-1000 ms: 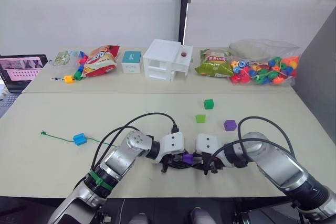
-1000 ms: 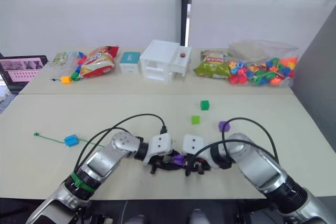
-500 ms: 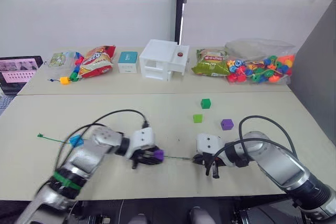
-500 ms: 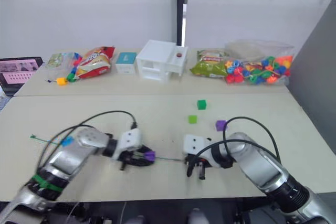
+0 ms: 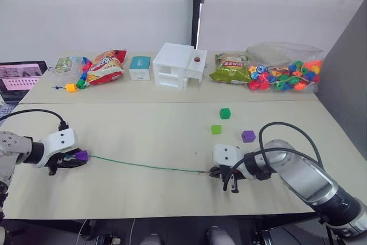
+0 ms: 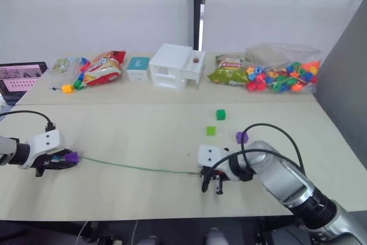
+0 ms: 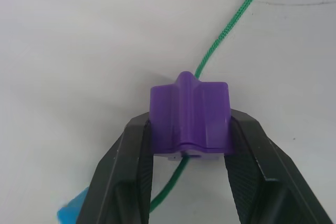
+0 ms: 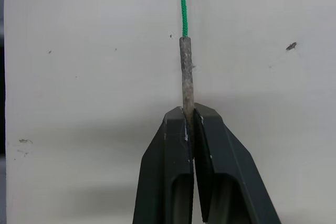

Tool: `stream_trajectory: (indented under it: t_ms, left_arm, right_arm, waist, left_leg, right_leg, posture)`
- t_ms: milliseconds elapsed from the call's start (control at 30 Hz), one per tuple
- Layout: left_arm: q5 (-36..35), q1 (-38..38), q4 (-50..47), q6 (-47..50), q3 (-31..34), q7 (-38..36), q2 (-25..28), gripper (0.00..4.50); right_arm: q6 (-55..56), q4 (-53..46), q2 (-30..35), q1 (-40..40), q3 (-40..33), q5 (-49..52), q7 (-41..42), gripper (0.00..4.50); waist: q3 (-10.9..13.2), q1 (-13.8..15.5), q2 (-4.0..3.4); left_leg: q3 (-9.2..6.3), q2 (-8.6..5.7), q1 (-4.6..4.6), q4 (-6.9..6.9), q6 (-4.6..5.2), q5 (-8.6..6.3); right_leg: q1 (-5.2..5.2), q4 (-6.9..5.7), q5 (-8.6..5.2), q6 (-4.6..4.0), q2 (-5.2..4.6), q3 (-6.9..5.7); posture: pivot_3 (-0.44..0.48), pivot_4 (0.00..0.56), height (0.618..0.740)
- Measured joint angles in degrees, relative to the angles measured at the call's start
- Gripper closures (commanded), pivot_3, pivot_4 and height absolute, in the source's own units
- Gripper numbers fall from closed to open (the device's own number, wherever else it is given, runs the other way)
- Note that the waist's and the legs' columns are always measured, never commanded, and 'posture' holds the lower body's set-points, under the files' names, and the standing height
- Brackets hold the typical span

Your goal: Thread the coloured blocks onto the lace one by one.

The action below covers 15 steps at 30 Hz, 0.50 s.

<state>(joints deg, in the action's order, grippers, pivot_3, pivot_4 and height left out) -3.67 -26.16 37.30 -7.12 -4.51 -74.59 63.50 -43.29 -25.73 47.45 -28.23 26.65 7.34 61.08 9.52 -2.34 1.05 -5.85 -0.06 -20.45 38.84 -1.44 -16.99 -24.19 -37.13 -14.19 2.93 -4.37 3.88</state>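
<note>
My left gripper [image 7: 189,145] pinches a purple block [image 7: 189,119] on the lace [image 5: 143,166]; my right gripper [image 8: 188,116] clamps its stiff tip [image 8: 186,72].

I count two purple blocks [image 5: 81,155] [image 5: 248,136], two green blocks [image 5: 226,113] [image 5: 217,129], one blue block [image 7: 72,213], one lace [image 5: 143,166].

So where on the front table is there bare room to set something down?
Bare: the wide stretch between the lace and the table seam. Crowded: around the green blocks and loose purple block, near the right gripper.
</note>
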Motion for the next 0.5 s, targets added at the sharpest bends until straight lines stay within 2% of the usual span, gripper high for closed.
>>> stream_trajectory:
  t_ms: [167,200,333,500]
  left_arm:
    - [-2.55,-0.26,-2.74,4.17,1.19,-2.0,-1.97,0.18]
    - [-2.89,-0.26,-3.42,4.74,1.38,-2.27,-1.96,0.04]
    - [-5.66,-0.96,-10.35,10.85,2.92,-3.89,-2.16,0.04]
    - [-15.09,-1.62,-32.95,26.16,3.35,-3.0,-8.21,0.04]
  right_arm:
    - [-0.29,0.01,-0.57,-0.04,0.21,-0.02,0.03,4.5]
    - [-0.42,0.01,-0.67,-0.04,0.23,-0.02,0.03,4.5]
    - [-0.99,0.0,-0.95,-0.16,0.33,0.01,0.03,4.5]
    - [-1.54,-0.11,-2.47,-2.16,1.55,-0.01,-0.15,4.5]
  waist:
    - [0.03,-0.16,0.06]
    - [0.03,-0.16,0.06]
    - [0.04,-0.19,0.08]
    - [0.04,-0.01,0.09]
  left_leg:
    - [-0.01,0.01,-0.1,0.02,0.0,0.0]
    - [-0.02,0.0,-0.11,0.01,0.0,0.0]
    - [-0.03,0.01,-0.22,0.04,0.0,0.0]
    - [-0.06,-0.02,-0.31,0.13,0.0,0.0]
  right_leg:
    - [-0.1,-0.01,0.0,0.0,0.01,0.0]
    - [-0.12,-0.01,0.0,0.0,0.01,0.0]
    - [-0.18,-0.01,0.0,0.0,0.01,-0.02]
    - [-0.13,0.0,0.02,0.05,-0.05,-0.05]
  posture:
    - [0.0,0.15,0.74]
    - [0.0,0.15,0.74]
    - [0.0,0.15,0.74]
    - [0.0,0.15,0.74]
